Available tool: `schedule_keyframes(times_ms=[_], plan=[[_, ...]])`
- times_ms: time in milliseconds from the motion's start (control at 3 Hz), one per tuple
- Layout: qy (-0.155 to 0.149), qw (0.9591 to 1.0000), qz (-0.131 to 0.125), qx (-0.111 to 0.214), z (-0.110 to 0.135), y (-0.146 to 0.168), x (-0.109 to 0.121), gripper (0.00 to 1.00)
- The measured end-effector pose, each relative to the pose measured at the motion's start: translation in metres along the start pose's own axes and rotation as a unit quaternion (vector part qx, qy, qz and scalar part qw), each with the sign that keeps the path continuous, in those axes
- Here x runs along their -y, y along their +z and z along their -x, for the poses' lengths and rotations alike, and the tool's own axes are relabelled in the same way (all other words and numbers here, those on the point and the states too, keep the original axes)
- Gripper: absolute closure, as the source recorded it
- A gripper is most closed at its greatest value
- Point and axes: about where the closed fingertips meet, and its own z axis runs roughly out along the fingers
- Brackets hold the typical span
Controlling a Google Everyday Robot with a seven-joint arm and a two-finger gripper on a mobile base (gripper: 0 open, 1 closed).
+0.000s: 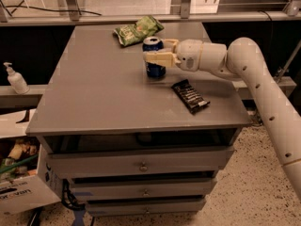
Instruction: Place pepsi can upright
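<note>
Observation: the pepsi can (154, 68) stands upright at the back right of the grey worktop (94, 93), silver top uppermost. Its base appears to sit on, or just above, the surface; contact cannot be confirmed.

The pincer (155, 51) reaches in from the right on the white arm (249, 74). It is opening around the upper half of the can. One pale finger crosses the can's near side and the other shows behind the rim.

Adjacent items: a green chip bag (138, 29) lies near the can, towards the back edge. A flat black snack bar (190, 95) lies near it on the front right. Neither touches the can.

Assessment: the placement looks almost complete, with release under way and withdrawal outstanding.

Risks:
- If the base is not fully seated, opening the fingers would drop the can, and it could rock and topple.
- If one finger frees before the other, it could push the top sideways. A tall, narrow can tips readily.
- Withdrawing straight back to the right before the fingers are clear could drag the can over.
- A low retreat of the wrist could sweep the snack bar towards the right edge.
</note>
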Motion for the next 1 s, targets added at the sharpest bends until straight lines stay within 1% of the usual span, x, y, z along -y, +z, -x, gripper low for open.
schedule_keyframes(times_ms=[333, 1000], plan=[[0.003, 1.0, 0.002, -0.001, 0.0046, -0.0035, 0.0001, 0.59], [0.003, 1.0, 0.002, 0.0, 0.0043, -0.0045, 0.0002, 0.13]])
